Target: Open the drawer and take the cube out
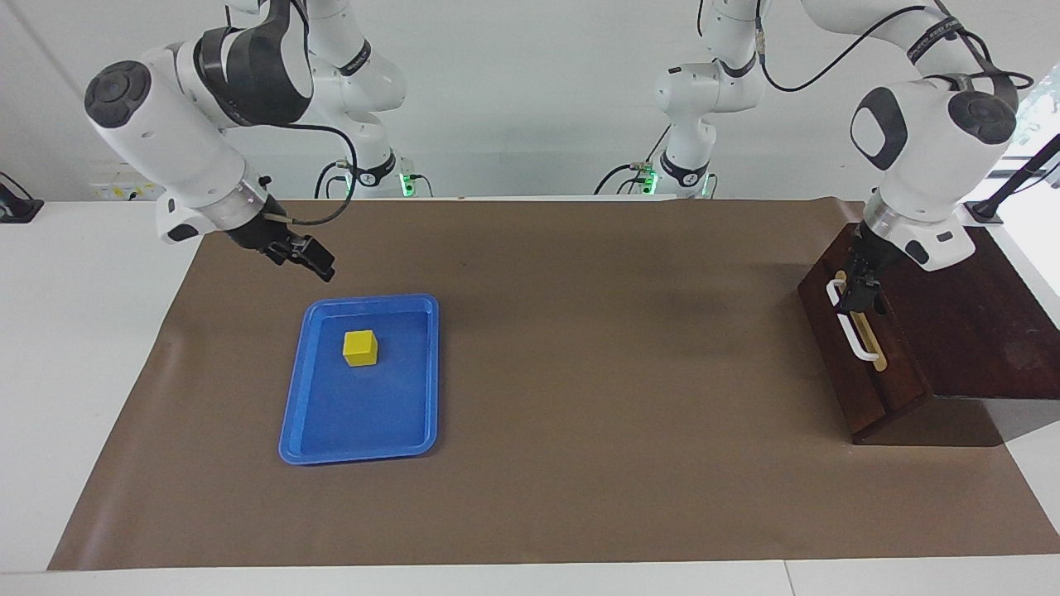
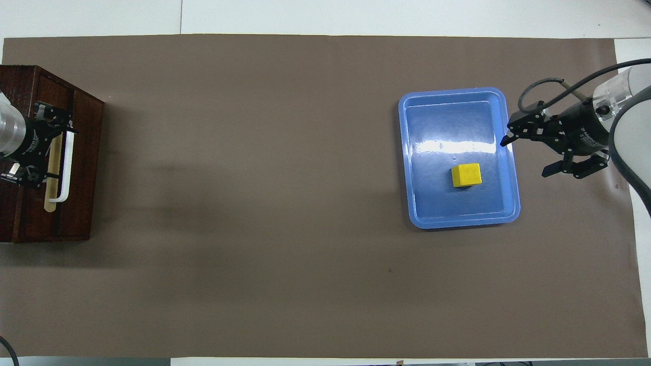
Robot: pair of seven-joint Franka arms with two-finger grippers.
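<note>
— So, where is the cube (image 1: pixel 360 348)?

— Sitting in the tray (image 1: pixel 433 372), in the left half of the facing view, a little below the middle. It rests flat on the tray floor, in the half nearer the top of the frame, touching no wall. In the overhead view it lies right of centre.

— And your right claw (image 1: pixel 321 266)?

— Up in the air at the upper left of the facing view, just above the tray's top edge in the frame. It is over the mat (image 1: pixel 621 372), not over the tray. Its jaws stand spread and it grips nothing. From overhead, one fingertip (image 2: pixel 504 143) seems to reach the tray's rim, but the facing view shows it well clear.

— The left claw (image 1: pixel 853 300)?

— At the right edge of the facing view, down at the drawer (image 1: pixel 836 348). It hangs by the upper end of the handle (image 1: pixel 858 341). Overhead, at the far left of the frame, its jaws are spread, one above the handle's end and one beside the bar. Whether a finger touches the handle I cannot tell.

— Is the drawer out?

— No, its front sits flush with the cabinet (image 1: pixel 969 331), and nothing of the inside shows.
</note>
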